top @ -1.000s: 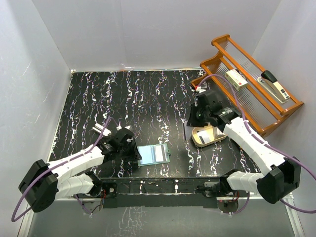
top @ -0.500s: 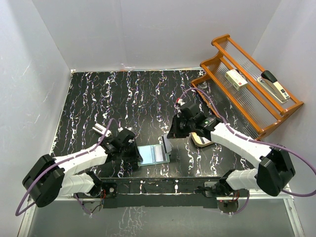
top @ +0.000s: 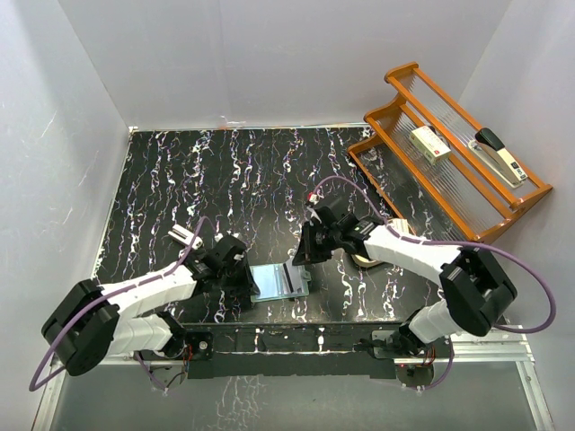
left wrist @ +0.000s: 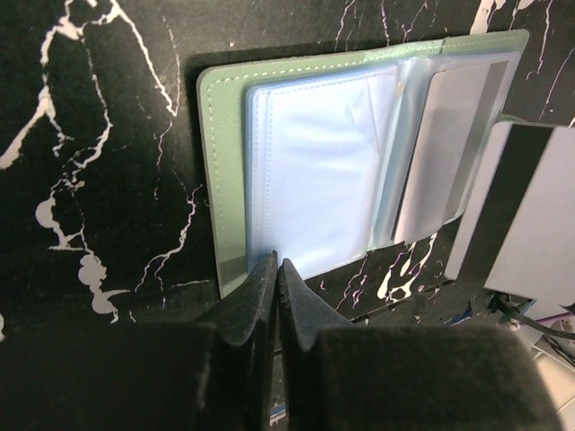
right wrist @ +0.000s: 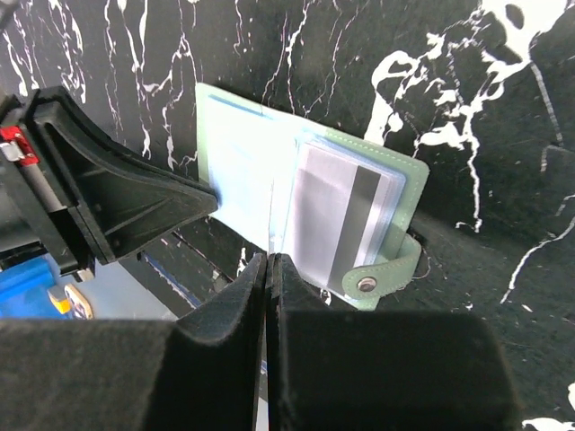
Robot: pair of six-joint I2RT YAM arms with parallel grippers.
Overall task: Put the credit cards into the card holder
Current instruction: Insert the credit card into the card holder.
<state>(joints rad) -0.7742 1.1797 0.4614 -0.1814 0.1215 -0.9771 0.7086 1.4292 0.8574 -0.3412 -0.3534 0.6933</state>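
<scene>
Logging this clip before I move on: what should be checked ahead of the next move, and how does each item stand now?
1. Card holder lies open on the table, clear sleeves facing up: ok.
2. Left claw is shut at the holder's near edge: ok. Whether it pins or pinches the holder: cannot tell.
3. Right claw is shut on a credit card over the holder's right half: ok.
4. Held card's edge lined up with a free sleeve opening: cannot tell.
5. Stored card sits flat inside its sleeve, not sticking out: ok.
</scene>
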